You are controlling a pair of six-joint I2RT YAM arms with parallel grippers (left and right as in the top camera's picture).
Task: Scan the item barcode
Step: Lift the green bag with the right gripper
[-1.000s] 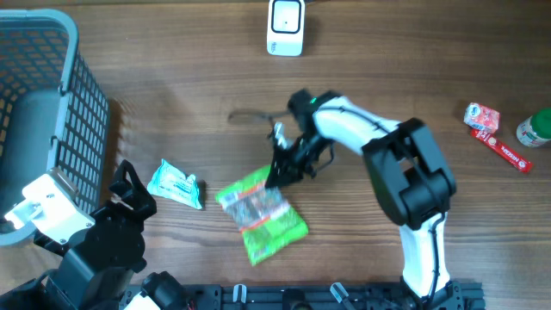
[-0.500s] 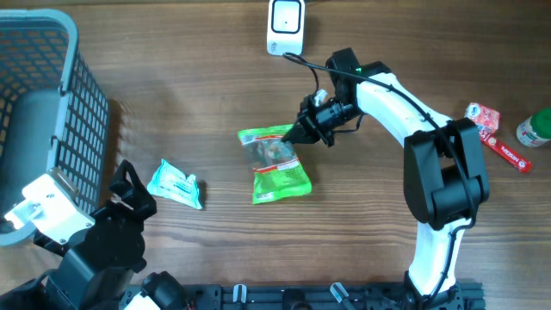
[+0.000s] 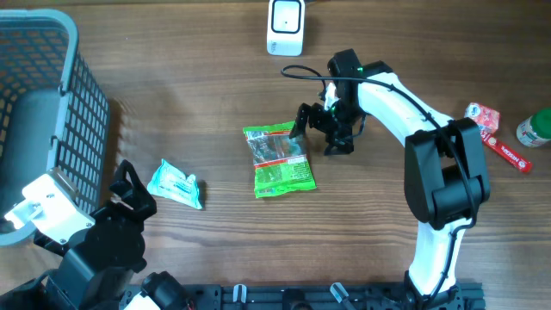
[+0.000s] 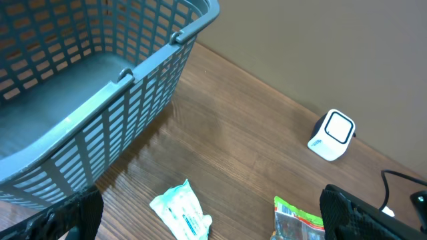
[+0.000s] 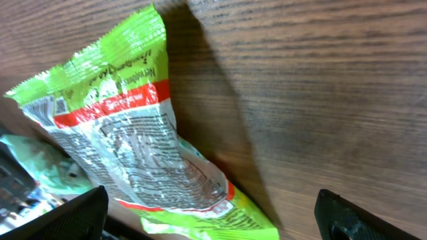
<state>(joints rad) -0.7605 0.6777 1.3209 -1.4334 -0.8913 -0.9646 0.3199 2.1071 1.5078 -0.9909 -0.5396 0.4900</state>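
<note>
Starting at the far left, a grey-blue mesh basket (image 3: 86, 129) stands on the wooden table (image 3: 189, 86), close by the left gripper (image 3: 131, 191) on its left side. That gripper hangs high near the table's front edge with its fingers spread wide and nothing between them. Just to its right, apart from the fingers, lies a small white and pale-blue packet (image 3: 176, 185).

Further right, the green snack bag (image 3: 280, 159) lies flat on the wood, its clear, printed middle and red band facing up. It sits immediately left of the right gripper (image 3: 320, 129) and slightly nearer the front edge. The wrist view shows the bag (image 5: 127, 147) on the table beneath the camera.

The white scanner (image 3: 285, 26) stands at the table's back edge, beyond the right gripper and a little to its left. The right gripper itself is spread fully and grips nothing. Its left finger stands at the bag's upper right corner, though whether it touches cannot be told.

Well to that gripper's right lie a small red packet (image 3: 482, 116), a long red stick pack (image 3: 510, 155) and a green-capped bottle (image 3: 538, 127).
</note>
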